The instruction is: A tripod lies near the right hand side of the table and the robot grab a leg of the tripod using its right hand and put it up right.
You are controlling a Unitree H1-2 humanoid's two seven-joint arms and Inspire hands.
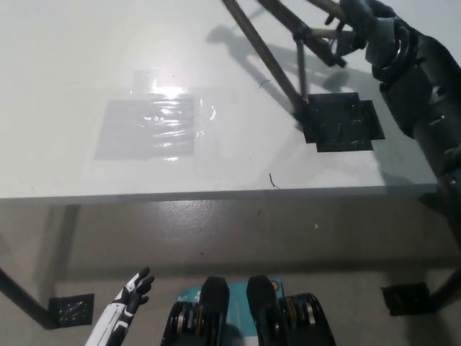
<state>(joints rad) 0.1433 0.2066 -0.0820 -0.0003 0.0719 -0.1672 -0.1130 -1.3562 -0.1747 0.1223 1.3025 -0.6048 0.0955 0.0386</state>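
Resting low: the white left hand (134, 290) hangs below the table's near edge, toward its left end, fingers spread apart and holding nothing.
Floor: a dark square pad (70, 310) lies just left of that hand, at the foot of a table leg.
Table (216, 173): white top, its near edge running across the middle of the view.
Clear tape patch (151, 127): glossy, left of centre on the top.
Black tape patch (340, 121): near the right end, one tripod foot touching its far left corner.
Tripod (277, 50): dark legs slanting up toward the far left, top out of frame.
Right hand (364, 25): black, at a tripod leg by the far right corner; its fingers are closed on it.
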